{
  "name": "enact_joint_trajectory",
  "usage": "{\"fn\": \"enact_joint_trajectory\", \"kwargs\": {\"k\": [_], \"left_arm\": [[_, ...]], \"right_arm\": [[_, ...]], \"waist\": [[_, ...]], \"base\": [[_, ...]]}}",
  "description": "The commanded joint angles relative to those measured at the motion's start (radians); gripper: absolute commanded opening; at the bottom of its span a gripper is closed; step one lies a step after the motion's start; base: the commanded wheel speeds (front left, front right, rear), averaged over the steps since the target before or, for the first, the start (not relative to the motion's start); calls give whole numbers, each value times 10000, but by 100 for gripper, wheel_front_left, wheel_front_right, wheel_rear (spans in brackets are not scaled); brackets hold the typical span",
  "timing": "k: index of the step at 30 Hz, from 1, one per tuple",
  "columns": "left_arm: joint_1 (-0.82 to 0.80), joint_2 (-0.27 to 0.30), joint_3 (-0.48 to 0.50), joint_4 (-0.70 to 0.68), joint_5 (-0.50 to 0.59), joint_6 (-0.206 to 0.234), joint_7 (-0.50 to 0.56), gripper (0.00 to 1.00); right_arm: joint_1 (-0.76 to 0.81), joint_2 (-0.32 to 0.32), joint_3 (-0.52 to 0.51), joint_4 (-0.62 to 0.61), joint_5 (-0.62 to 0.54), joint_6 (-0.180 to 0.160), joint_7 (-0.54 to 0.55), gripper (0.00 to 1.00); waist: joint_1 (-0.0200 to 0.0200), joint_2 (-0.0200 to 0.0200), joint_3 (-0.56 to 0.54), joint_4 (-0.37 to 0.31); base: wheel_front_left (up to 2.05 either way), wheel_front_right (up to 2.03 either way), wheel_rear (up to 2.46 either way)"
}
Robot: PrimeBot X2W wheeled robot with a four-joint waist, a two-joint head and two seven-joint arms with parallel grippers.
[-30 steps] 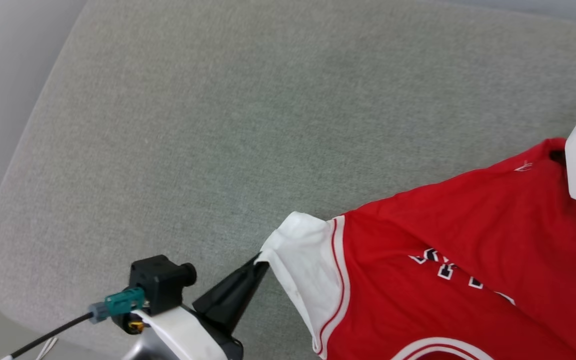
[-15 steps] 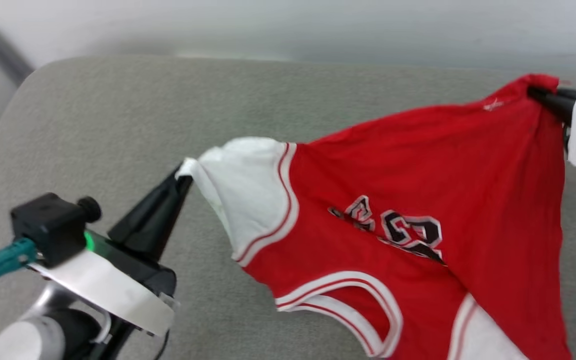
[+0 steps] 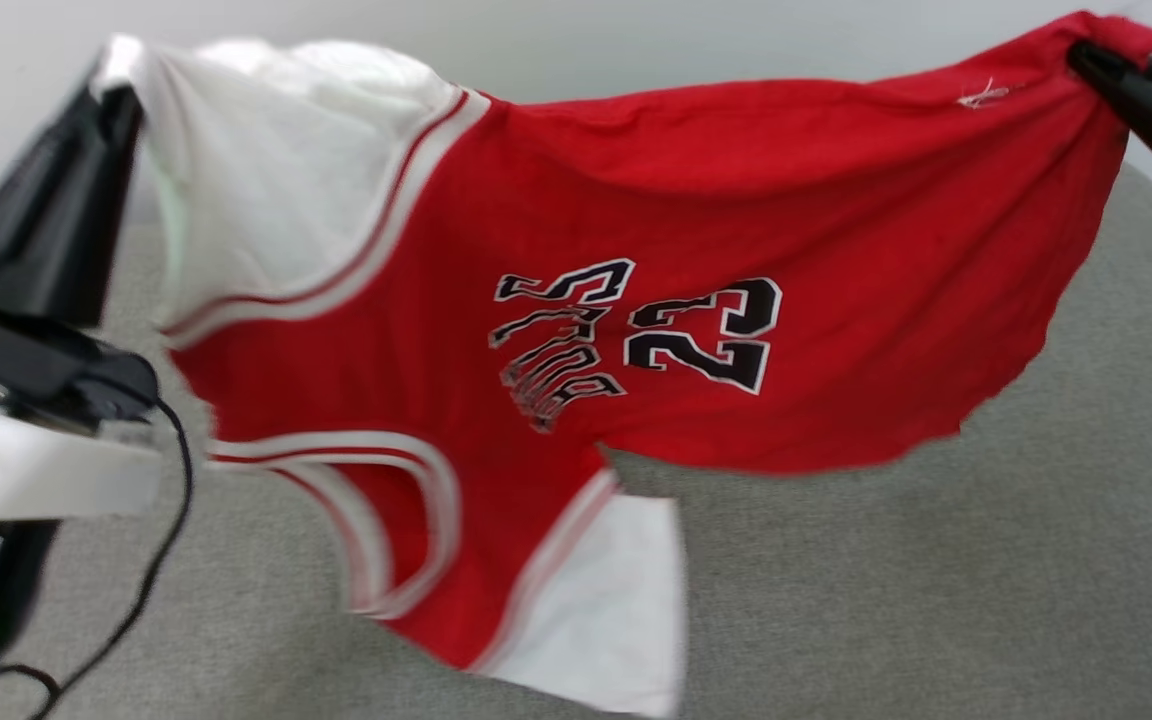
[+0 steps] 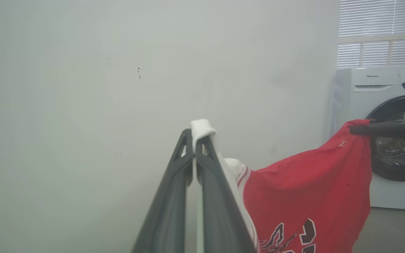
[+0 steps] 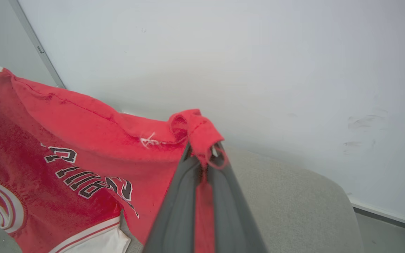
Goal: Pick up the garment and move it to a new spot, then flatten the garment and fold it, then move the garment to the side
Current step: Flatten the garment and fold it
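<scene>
The garment [image 3: 736, 200], a red jersey with white sleeves and a black 23, hangs stretched in the air above the grey table [image 3: 936, 600]. My left gripper [image 3: 116, 95] is shut on the edge of a white sleeve at the upper left. My right gripper [image 3: 1081, 55] is shut on a red hem corner at the upper right. The left wrist view shows the left gripper [image 4: 195, 135] pinching white cloth, with the garment [image 4: 311, 182] hanging to its right. In the right wrist view the right gripper [image 5: 204, 149] pinches a bunched red corner of the garment [image 5: 65, 140].
A pale wall [image 3: 636, 40] rises behind the table. A white washing machine [image 4: 381, 140] stands against the wall, seen in the left wrist view. The table's rounded far corner [image 5: 311, 196] lies below my right gripper.
Both grippers have lifted the garment off the table and spread it; it now hangs in the air. The head camera has tilted up toward the wall.
</scene>
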Motion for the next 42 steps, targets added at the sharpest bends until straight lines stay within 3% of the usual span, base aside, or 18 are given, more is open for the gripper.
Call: {"fn": "enact_joint_trajectory", "kwargs": {"k": [1, 14, 21, 30, 42], "left_arm": [[-229, 89, 101, -37, -45, 59, 40, 0], [-3535, 623, 795, 434, 16, 265, 780, 0], [-6282, 652, 411, 1636, 141, -126, 1160, 0], [-10281, -11, -568, 4465, 763, -1009, 960, 0], [-14506, -1507, -1212, 8844, 1594, -1841, -795, 0]], "right_arm": [[63, 81, -52, -125, -33, -7, -66, 0], [-964, 756, -697, -1404, -552, -7, -680, 0], [-2017, 892, -826, -1126, -1037, -7, -1423, 0], [-4338, 987, -658, 849, -1734, -7, -2929, 0], [-8109, 1338, 70, 4612, -3129, -7, -5336, 0]], "waist": [[-1, 0, -111, -226], [-1, 0, 667, -860], [-1, 0, 1948, -958], [-1, 0, 3786, -840], [-1, 0, 5629, -345]], "base": [[0, 0, 0], [0, 0, 0], [0, 0, 0], [0, 0, 0], [0, 0, 0]]}}
